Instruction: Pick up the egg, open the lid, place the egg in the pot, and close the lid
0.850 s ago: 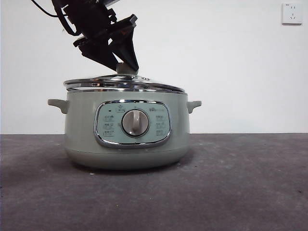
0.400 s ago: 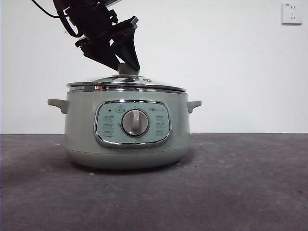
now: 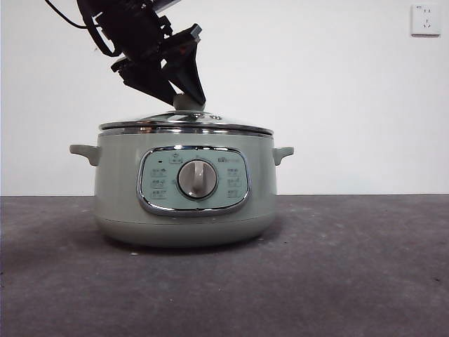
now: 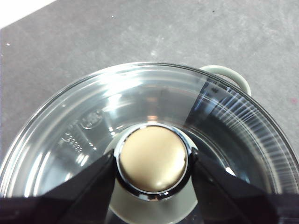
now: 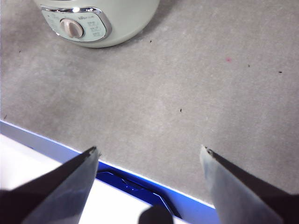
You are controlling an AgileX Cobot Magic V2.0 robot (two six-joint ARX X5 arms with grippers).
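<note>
Over the last second the glass lid (image 3: 186,125) has settled. One second ago its left edge sat tilted above the rim of the sage-green electric cooker pot (image 3: 184,189); now it lies level and seated all round. Our left gripper (image 3: 186,97), entering dark from the upper left of the front frame, has barely shifted and keeps its two black jaws closed on the lid's knob (image 4: 153,159). In the left wrist picture that knob fills the lower centre, a pale golden cap in a chrome ring, with a jaw pressed against each side.

We judge this to be the closing step, nearly done, with only the release left. We cannot see the egg in any picture, and reflections on the glass hide the pot's inside, so we cannot confirm it is in there.

Our right gripper (image 5: 149,161) waits well away, jaws spread wide and empty, with the pot small in the upper left of its picture.

The pot stands on a dark grey, slightly speckled table surface (image 3: 351,267). Behind is a plain white wall with an electrical socket (image 3: 425,19) at the upper right.
</note>
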